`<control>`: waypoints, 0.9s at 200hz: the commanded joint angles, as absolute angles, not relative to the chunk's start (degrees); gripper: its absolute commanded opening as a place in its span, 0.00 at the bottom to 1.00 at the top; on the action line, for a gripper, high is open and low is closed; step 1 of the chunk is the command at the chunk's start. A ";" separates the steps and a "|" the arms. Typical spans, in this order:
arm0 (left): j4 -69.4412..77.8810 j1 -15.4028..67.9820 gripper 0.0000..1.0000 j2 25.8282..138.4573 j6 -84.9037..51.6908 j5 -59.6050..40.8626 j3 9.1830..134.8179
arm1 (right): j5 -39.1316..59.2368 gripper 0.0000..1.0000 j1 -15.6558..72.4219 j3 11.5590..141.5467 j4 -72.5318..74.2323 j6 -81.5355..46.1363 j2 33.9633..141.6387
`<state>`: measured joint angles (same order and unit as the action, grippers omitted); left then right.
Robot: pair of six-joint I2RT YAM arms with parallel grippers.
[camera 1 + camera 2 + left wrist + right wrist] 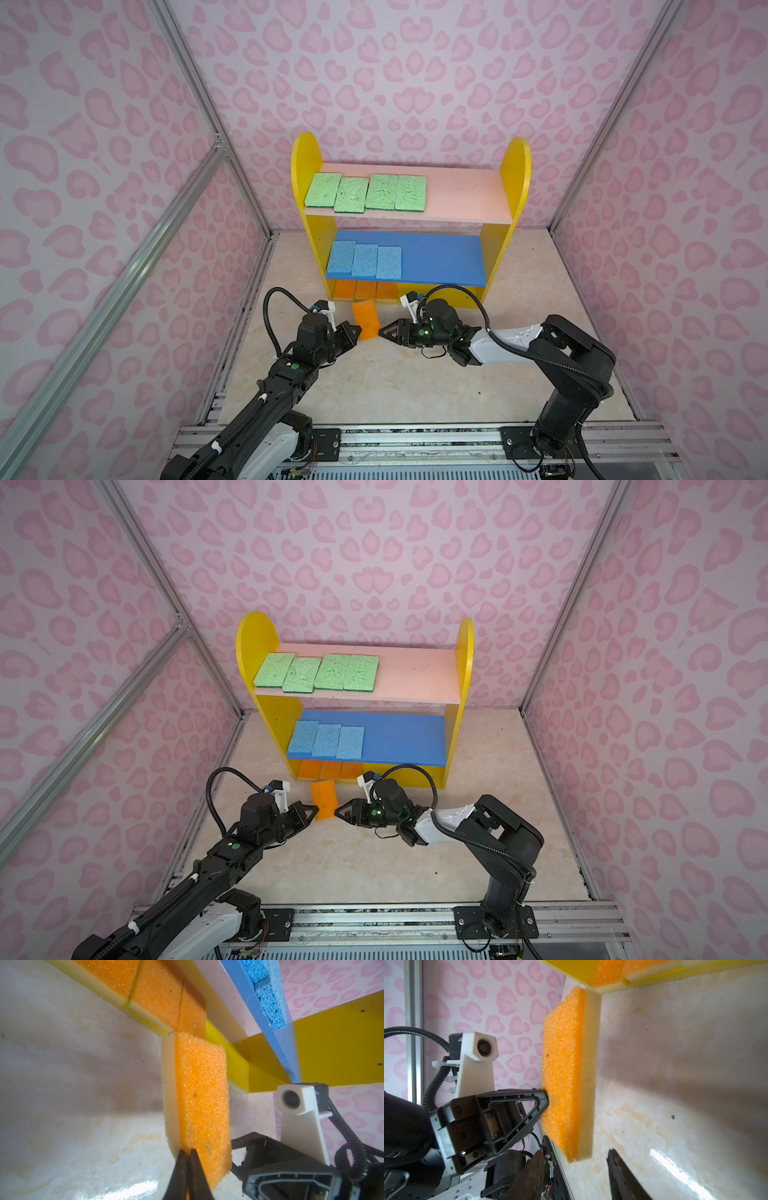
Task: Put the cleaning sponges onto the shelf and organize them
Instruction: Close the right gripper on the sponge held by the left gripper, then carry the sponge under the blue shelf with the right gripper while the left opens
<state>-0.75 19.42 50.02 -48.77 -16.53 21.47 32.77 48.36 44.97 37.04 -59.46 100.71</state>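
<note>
The shelf [307, 162] stands at the back. Several green cleaning sponges [365, 192] lie on its pink board, three blue sponges [365, 259] on the blue board, and three orange sponges [365, 289] on the yellow base. A fourth orange sponge [365, 319] [324, 798] with a pale underside hangs tilted just in front of the base. My left gripper [356, 331] [187, 1153] is shut on its left edge, toward the near corner. My right gripper [384, 330] [575, 1153] faces it from the other side. It is open, with its fingers either side of the sponge's [566, 1076] near corner, not touching it.
Pink patterned walls close the cell on three sides. The beige marble tabletop [374, 386] runs to an aluminium rail [415, 440] at the front. The right halves of the pink board [465, 195] and blue board [440, 257] are bare. The two grippers' tips stand close together.
</note>
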 commanded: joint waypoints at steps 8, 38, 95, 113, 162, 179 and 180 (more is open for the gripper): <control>0.00 19.16 0.04 50.31 -48.16 -18.34 22.04 | 33.70 0.49 48.42 46.12 40.55 -60.47 102.18; 0.04 18.98 0.03 50.18 -48.41 -18.37 22.18 | 34.40 0.41 48.38 46.63 42.89 -62.10 103.84; 0.04 18.47 0.03 50.01 -48.52 -18.37 22.41 | 34.87 0.46 48.38 46.13 43.87 -62.93 105.12; -0.13 18.29 0.04 49.84 -48.45 -18.44 22.65 | 34.87 0.47 48.38 45.84 43.76 -62.80 105.21; -0.21 17.58 0.04 49.88 -48.34 -19.14 22.67 | 35.11 0.37 48.41 45.62 45.82 -63.89 105.47; 0.57 17.59 0.03 50.29 -48.79 -19.51 22.06 | 35.07 0.32 48.39 45.88 46.05 -64.07 105.75; 0.55 17.58 0.04 50.28 -48.79 -19.51 22.02 | 35.07 0.31 48.41 45.92 46.05 -64.03 105.74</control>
